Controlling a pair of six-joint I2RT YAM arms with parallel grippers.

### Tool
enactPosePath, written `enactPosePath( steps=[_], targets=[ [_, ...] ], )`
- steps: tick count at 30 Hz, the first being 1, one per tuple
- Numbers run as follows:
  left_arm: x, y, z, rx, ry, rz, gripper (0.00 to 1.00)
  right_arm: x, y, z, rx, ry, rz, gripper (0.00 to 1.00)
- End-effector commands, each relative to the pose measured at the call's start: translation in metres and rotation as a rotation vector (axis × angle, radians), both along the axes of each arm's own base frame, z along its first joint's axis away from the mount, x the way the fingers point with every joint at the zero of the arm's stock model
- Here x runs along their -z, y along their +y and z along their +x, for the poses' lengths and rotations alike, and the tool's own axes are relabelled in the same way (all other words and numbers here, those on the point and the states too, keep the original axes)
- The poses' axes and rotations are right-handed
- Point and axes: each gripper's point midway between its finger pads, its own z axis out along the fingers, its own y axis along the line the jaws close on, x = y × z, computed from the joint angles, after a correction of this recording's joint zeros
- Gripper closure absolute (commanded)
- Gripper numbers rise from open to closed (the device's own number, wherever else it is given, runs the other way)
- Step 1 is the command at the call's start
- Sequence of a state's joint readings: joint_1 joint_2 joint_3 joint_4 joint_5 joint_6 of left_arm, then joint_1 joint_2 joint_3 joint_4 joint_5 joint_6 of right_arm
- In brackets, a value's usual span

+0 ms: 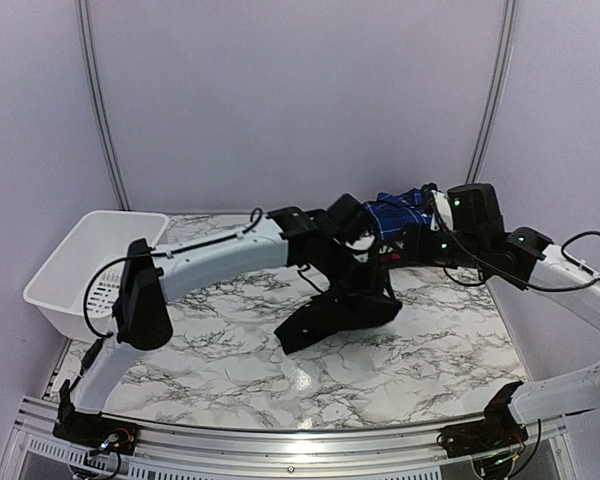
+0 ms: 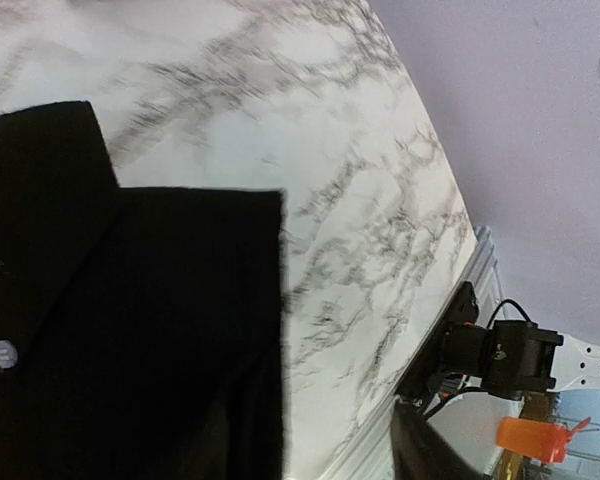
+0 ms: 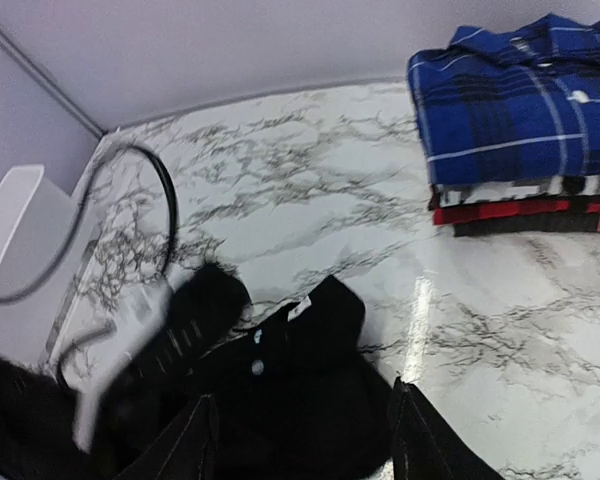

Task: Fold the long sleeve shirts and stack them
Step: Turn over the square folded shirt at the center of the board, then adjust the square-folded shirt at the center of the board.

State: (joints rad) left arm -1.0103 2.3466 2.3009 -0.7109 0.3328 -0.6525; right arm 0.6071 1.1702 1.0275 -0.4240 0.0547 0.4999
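1. Black shirt point(image 1: 335, 315) lies bunched and half folded in the middle of the marble table point(image 1: 230, 390). Its long axis runs from near-left to far-right, and the collar and a button face up.
2. Left gripper point(image 1: 325, 272) hangs just above the shirt, over the collar. Its fingers are apart.
3. Right gripper point(image 3: 300, 450) hovers over the shirt's far-right end. Its fingers point(image 3: 195, 440) are spread wide with nothing clamped between them, and the cloth lies loose below.
4. Plaid stack point(image 3: 525, 120), with the blue shirt on top, sits at the far right of the table. It is well apart from the black shirt and lies roughly along the same diagonal.
5. Any carry to the stack therefore goes away from the bases and to the right. By this judgement the right arm is the nearer one to the stack, while both grippers are within reach of the shirt.
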Motion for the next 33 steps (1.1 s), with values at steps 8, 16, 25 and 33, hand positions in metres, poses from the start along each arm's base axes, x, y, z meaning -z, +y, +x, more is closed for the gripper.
enactPosePath(
  steps=[8,16,25,33],
  targets=[
    [-0.017,0.034,0.005,-0.169,-0.14,0.079,0.22,0.069,-0.05,-0.029,0.085,0.152,-0.084,0.43],
    [0.033,0.102,0.034,-0.077,-0.145,0.209,0.22,0.121,-0.023,-0.06,-0.043,0.285,0.037,0.36],
    [0.086,0.083,0.021,0.147,-0.08,0.196,0.18,0.181,-0.036,-0.07,0.028,0.381,-0.017,0.31],
    [0.111,0.076,0.018,0.151,-0.073,0.237,0.22,0.207,-0.047,-0.059,0.112,0.379,-0.165,0.33]
  ],
)
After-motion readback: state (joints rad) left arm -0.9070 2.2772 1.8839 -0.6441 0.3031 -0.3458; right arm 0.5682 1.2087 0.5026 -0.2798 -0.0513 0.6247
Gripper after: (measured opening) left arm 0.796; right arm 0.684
